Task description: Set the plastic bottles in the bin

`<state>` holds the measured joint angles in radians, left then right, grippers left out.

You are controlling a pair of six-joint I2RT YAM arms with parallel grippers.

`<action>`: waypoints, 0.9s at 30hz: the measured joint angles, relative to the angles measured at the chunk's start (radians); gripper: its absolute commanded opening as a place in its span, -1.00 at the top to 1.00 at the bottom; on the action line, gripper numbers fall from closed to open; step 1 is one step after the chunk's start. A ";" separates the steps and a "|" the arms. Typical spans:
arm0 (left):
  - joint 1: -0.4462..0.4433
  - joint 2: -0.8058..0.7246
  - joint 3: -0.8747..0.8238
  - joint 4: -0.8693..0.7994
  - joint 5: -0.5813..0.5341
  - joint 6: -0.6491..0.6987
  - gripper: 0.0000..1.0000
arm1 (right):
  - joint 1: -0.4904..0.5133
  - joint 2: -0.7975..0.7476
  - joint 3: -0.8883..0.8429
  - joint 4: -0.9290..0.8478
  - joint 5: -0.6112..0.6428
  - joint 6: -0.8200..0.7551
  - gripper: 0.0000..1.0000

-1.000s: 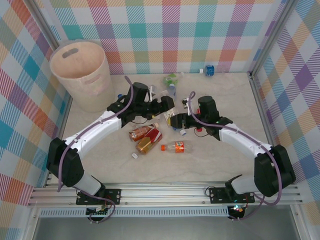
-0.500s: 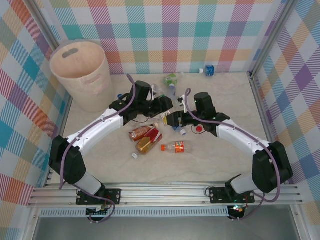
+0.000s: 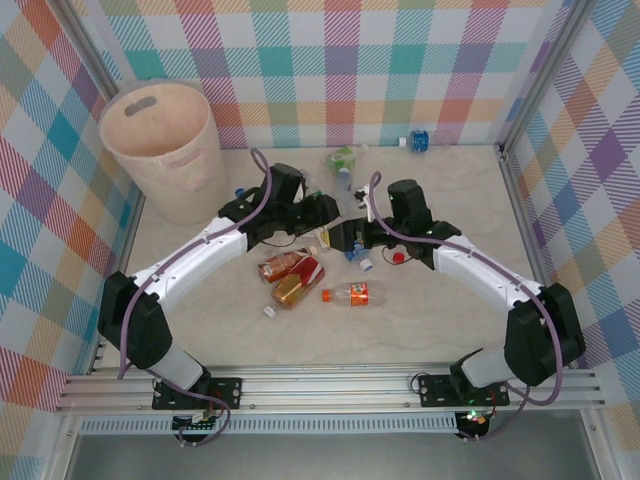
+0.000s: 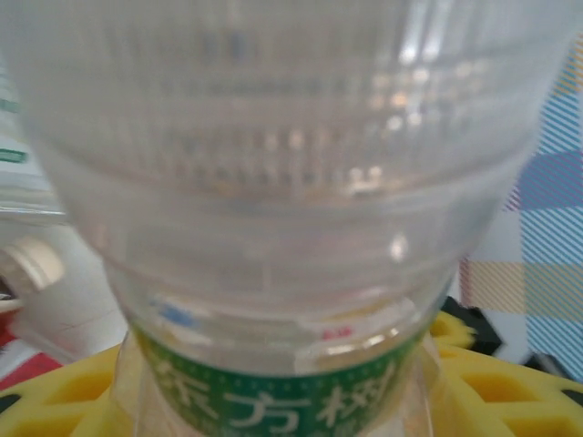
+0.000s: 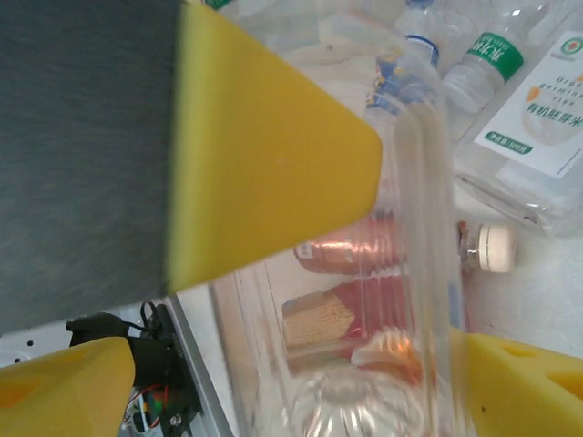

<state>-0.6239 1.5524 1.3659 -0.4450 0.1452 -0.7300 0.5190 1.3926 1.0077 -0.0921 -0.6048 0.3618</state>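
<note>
A clear plastic bottle [image 4: 273,182] with a green band of white characters is very close in the left wrist view. My left gripper [image 4: 278,405] is shut on it, a yellow pad [image 4: 496,382] at each side. In the top view the left gripper [image 3: 327,220] meets the right gripper [image 3: 346,241] over mid-table. The right gripper [image 5: 296,364] is open around the same clear bottle [image 5: 419,182], its fingers apart from it. The beige bin [image 3: 165,150] stands at the back left, far from both grippers.
On the table in front of the grippers lie two red-labelled bottles [image 3: 292,276] and an orange-labelled bottle [image 3: 350,294]. Capped bottles [image 3: 367,265] lie near the right gripper. A green bottle [image 3: 342,158] and a blue one [image 3: 418,140] lie by the back wall. White-labelled bottles [image 5: 537,118] lie beyond the right gripper.
The left gripper has closed on the clear bottle that the right gripper held. The right gripper's jaws have opened and let it go. Both grippers stay close together.
</note>
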 measured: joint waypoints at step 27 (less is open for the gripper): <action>0.255 -0.219 0.198 0.001 -0.615 0.390 -0.08 | 0.000 -0.321 -0.211 0.023 0.562 -0.008 -0.99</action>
<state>-0.3691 1.3334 1.5635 -0.4442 -0.4698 -0.3397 0.5190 1.0718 0.7967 -0.0692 -0.0429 0.3542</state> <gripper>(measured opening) 0.574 0.996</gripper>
